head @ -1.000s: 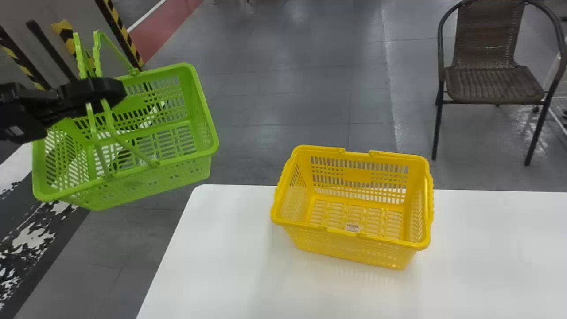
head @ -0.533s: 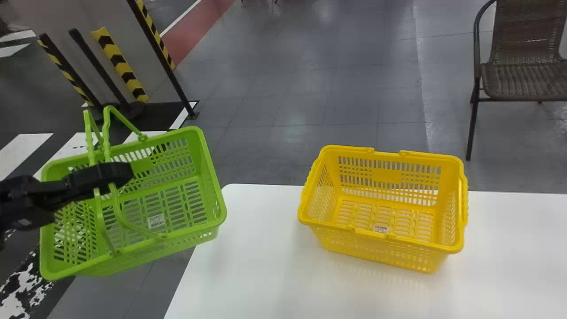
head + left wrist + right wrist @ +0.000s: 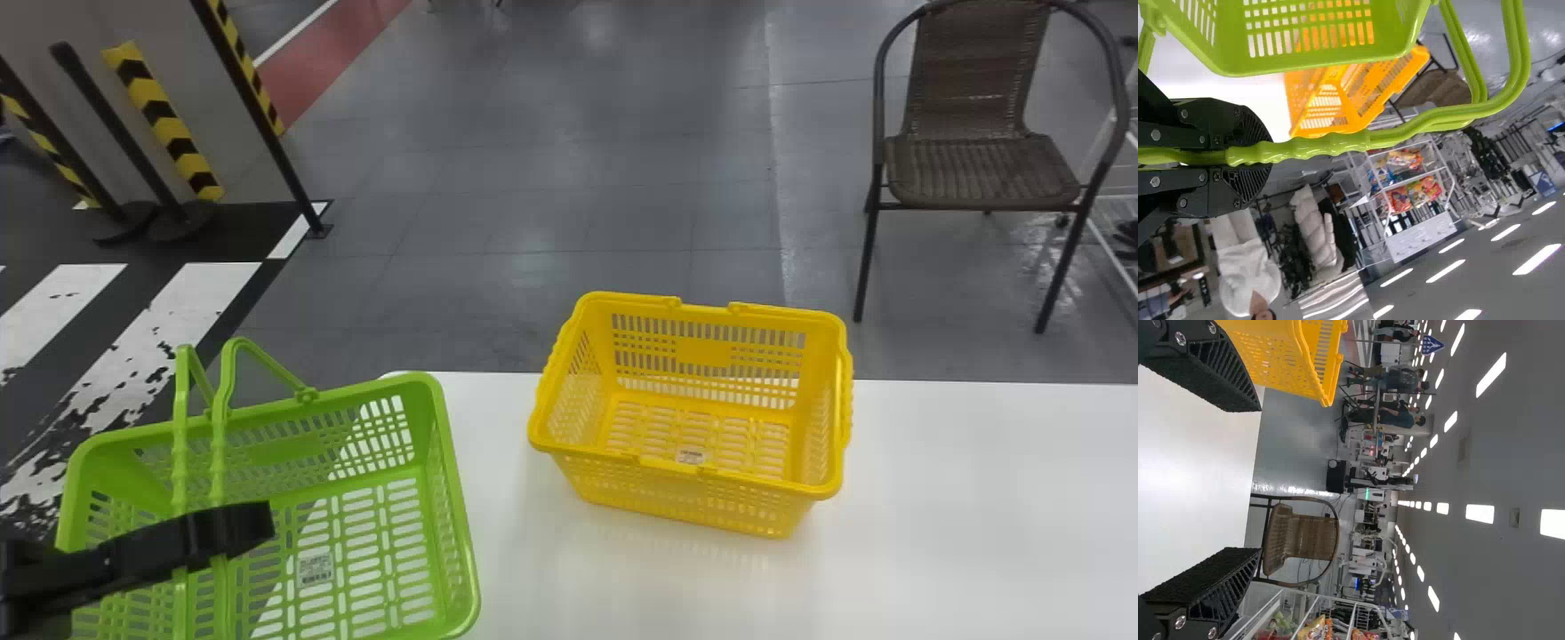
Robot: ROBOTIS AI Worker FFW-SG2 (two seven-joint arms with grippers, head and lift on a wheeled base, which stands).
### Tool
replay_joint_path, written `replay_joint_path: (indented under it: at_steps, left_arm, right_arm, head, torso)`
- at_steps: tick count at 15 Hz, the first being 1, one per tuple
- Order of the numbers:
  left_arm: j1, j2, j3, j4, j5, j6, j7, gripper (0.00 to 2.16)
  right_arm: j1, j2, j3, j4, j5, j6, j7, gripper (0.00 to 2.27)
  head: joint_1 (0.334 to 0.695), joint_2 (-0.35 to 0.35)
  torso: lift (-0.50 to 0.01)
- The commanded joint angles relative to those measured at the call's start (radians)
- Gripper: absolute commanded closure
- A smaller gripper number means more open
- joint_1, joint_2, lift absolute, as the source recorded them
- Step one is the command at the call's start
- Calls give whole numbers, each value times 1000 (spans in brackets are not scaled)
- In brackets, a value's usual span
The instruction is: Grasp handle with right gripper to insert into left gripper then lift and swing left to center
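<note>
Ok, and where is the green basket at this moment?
In the head view, the green basket is at the lower left, its handles in the left gripper, over the left edge of the white table.

Past the white counter [image 3: 978,533] I can see a brown woven chair [image 3: 982,173] with a dark frame, standing on the grey floor [image 3: 551,222]. Over to the left, yellow-and-black striped posts [image 3: 160,111] stand near broad white floor stripes [image 3: 191,293]. There's a white rack [image 3: 1421,237] of bright packets [image 3: 1399,199] too, and rows of ceiling lights [image 3: 1480,513].
</note>
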State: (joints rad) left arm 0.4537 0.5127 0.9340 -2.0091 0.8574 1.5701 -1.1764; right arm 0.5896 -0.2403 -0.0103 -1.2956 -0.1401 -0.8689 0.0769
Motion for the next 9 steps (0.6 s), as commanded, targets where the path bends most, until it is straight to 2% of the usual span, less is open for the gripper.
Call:
replay_joint_path:
  at_steps: [1, 4, 5, 7, 9]
  left_arm:
    - [56, -74, -46, -100, 0, 1, 4, 2071]
    - [111, -165, -83, -240, 20, 1, 17, 2071]
    - [131, -191, -93, -286, 31, 1, 27, 2071]
    - [149, -237, -129, -366, 72, 1, 67, 2071]
    - [155, -284, -208, -421, 69, 1, 119, 2071]
  right_arm:
    - [2, -1, -14, -11, -6, 0, 1, 49]
    - [7, -1, -23, -25, -12, 0, 6, 49]
    - [13, -1, -25, -39, -15, 0, 6, 49]
    - [19, 1, -25, -51, -13, 0, 9, 49]
    - [30, 1, -25, -65, -15, -3, 12, 49]
  head:
    - [695, 163]
    - [695, 60]
    - [695, -10]
    - [695, -75]
    - [695, -134]
  torso:
    - [0]
    - [0]
    - [0]
    - [0]
    - [0]
